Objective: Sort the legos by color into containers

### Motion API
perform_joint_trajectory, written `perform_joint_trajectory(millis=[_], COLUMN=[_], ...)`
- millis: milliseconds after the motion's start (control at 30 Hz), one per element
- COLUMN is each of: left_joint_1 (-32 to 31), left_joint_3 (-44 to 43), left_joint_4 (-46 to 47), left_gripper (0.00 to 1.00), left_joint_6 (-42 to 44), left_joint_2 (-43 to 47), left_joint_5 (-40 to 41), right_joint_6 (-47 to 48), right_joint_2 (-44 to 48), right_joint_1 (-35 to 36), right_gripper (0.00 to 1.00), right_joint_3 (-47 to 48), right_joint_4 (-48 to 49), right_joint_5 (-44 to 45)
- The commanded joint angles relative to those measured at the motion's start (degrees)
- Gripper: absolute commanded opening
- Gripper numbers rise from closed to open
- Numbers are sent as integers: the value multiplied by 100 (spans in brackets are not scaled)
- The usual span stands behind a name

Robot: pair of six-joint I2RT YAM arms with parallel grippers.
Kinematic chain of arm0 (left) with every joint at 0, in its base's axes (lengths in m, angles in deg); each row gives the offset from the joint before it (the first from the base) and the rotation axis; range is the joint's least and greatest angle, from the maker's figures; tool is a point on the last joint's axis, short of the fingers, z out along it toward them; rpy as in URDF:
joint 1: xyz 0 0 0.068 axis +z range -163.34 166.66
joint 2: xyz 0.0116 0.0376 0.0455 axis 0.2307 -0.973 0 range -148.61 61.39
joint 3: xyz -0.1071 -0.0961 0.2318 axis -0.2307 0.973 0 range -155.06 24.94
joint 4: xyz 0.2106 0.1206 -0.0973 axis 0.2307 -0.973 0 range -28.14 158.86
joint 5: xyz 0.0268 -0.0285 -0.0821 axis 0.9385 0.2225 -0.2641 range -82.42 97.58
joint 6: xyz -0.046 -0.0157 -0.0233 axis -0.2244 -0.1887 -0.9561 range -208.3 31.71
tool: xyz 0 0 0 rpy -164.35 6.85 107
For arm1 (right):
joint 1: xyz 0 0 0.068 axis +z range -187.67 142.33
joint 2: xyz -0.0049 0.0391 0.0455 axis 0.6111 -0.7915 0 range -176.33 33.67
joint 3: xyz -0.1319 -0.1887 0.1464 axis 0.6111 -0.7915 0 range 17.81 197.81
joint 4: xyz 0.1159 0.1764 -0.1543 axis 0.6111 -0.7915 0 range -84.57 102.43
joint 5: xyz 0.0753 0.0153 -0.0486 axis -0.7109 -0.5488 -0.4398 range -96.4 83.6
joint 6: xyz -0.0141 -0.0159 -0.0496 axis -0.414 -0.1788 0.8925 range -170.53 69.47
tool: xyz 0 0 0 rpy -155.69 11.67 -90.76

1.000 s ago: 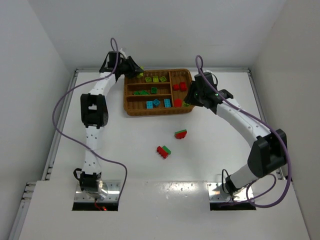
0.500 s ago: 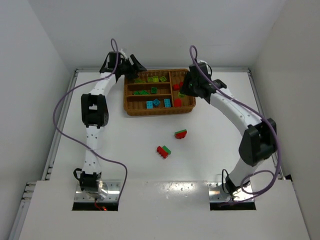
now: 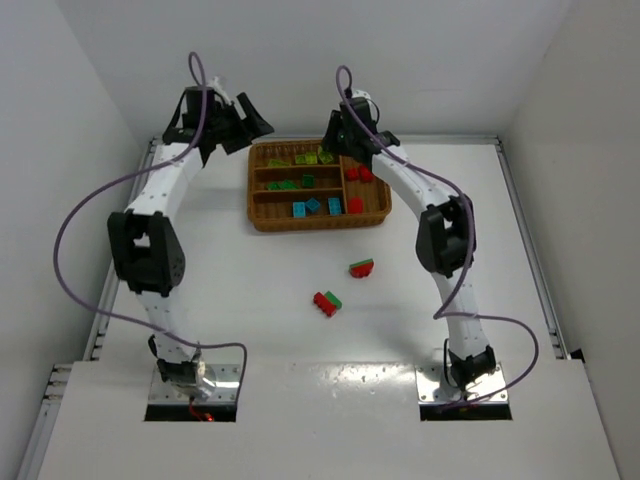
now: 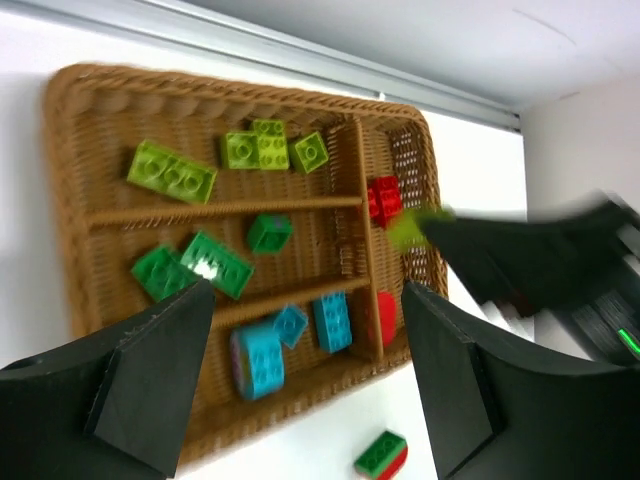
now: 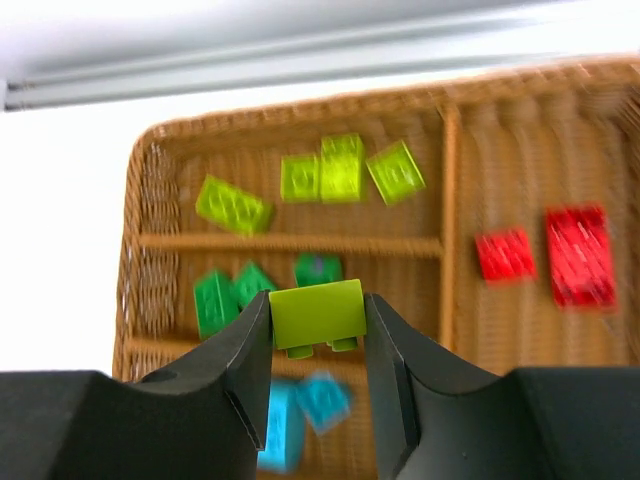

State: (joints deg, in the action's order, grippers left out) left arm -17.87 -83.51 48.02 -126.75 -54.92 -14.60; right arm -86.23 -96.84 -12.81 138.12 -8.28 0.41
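The right tool (image 5: pixel 317 322) is pinching one lime brick (image 5: pixel 317 313) between its fingers, held in the air above the far part of the wicker tray (image 5: pixel 135 250) and touching none of the bricks in it. The left tool (image 4: pixel 307 290) hangs beyond the tray's far left corner with its fingers spread wide and nothing between them. In the tray, the far long slot holds four lime bricks (image 5: pixel 341 168), two of them pressed together. The middle slot holds three dark green bricks (image 4: pixel 220 265). The near slot holds three cyan bricks (image 4: pixel 332 320). The upright slot at the right end holds red bricks (image 5: pixel 505 253): two side by side at its far end and, in the top view, a third nearer the arms. On the bench (image 3: pixel 250 290), well clear of the tray, lie two small stacks, each red joined to green: one (image 3: pixel 362 267) closer to the tray, the other (image 3: pixel 326 302) nearer the arm bases.
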Motion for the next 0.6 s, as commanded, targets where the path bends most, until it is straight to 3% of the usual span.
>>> perform_joint_trajectory(millis=[0, 200, 333, 433, 467, 567], left_joint_1=[-39, -91, -144, -144, -144, -144], left_joint_3=[1007, 2773, 3276, 3277, 3277, 3277], left_joint_4=[-157, 448, 564, 564, 503, 502], left_gripper=[82, 82, 82, 82, 82, 83], left_joint_6=[110, -126, -127, -127, -127, -74], left_joint_2=[942, 2215, 2516, 2517, 2517, 2570], left_joint_5=[836, 899, 899, 829, 829, 829], right_joint_6=[160, 292, 292, 231, 230, 344], right_joint_2=[-420, -1502, -1950, -2293, -2294, -2022], right_joint_1=[19, 19, 19, -42, -43, -43], right_gripper=[15, 19, 22, 37, 60, 73], right_joint_3=[729, 1714, 2047, 2303, 2304, 2225], right_joint_4=[848, 1358, 1702, 1702, 1702, 1702], right_joint_5=[-74, 101, 180, 128, -20, 31])
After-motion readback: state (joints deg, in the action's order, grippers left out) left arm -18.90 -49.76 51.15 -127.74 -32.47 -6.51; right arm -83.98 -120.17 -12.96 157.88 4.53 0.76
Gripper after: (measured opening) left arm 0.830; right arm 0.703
